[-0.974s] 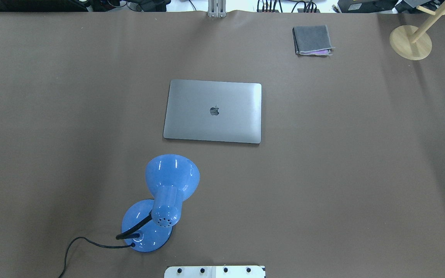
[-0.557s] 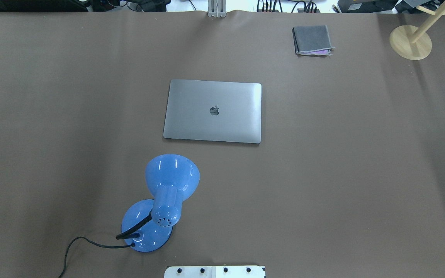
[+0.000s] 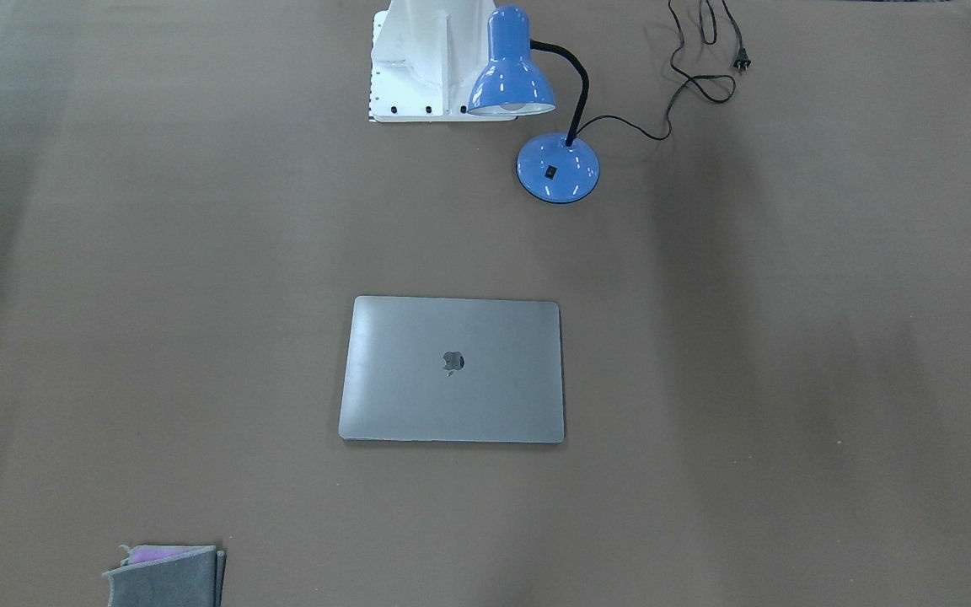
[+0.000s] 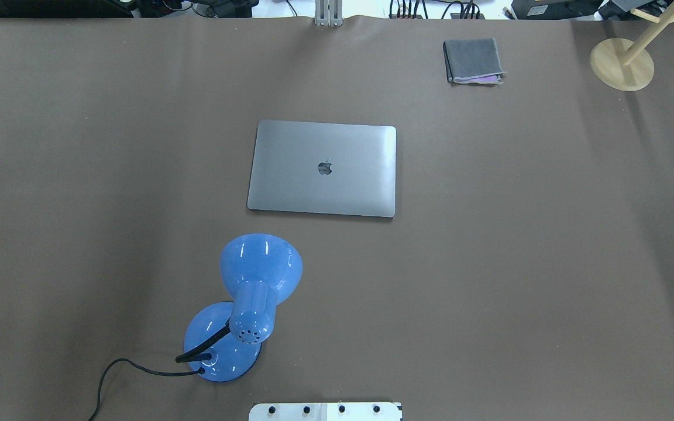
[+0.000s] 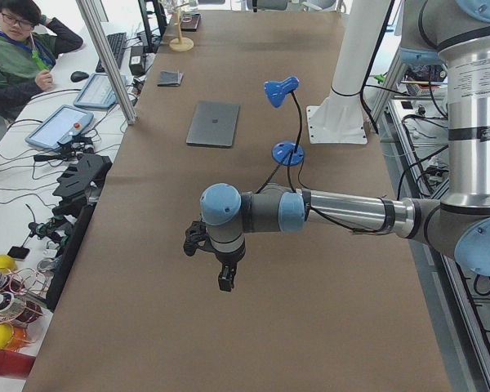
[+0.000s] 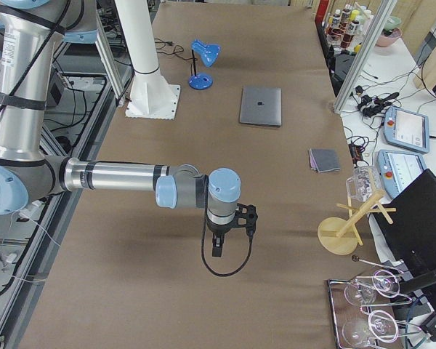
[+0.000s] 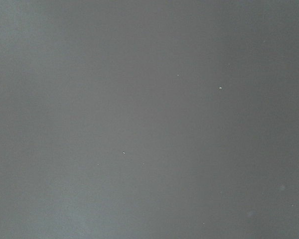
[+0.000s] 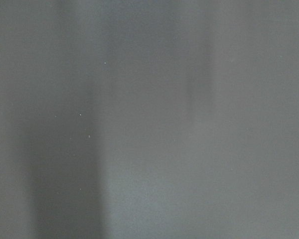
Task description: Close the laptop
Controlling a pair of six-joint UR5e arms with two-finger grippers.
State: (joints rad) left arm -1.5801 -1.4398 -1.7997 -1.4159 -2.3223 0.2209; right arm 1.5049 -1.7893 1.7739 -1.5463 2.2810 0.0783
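Brown table cover (image 4: pixel 518 263) across every view; near its middle, the laptop (image 4: pixel 322 168), lid lying flat on the base, grey top and dark logo facing up; no keys or screen on show (no gap visible along the edge in the front-facing view either). Nearer the robot and toward its left, a blue desk lamp (image 4: pixel 261 266), apart from the laptop; well off at the far right, a folded grey cloth (image 4: pixel 473 60) and a wooden stand (image 4: pixel 622 63). Of the arms, the left gripper (image 5: pixel 226 280) seen only from the table's end, hanging over bare cover well away from the laptop; cannot tell whether spread or pressed together; likewise the right gripper (image 6: pixel 218 249) toward the opposite end. Both wrist cameras filled with plain cover, nothing else. Judged from this: closing step apparently done, lid resting shut; no further push needed. If a check were wanted, would call for a light downward press on the lid's middle, approached from above and clear of the lamp's shade.
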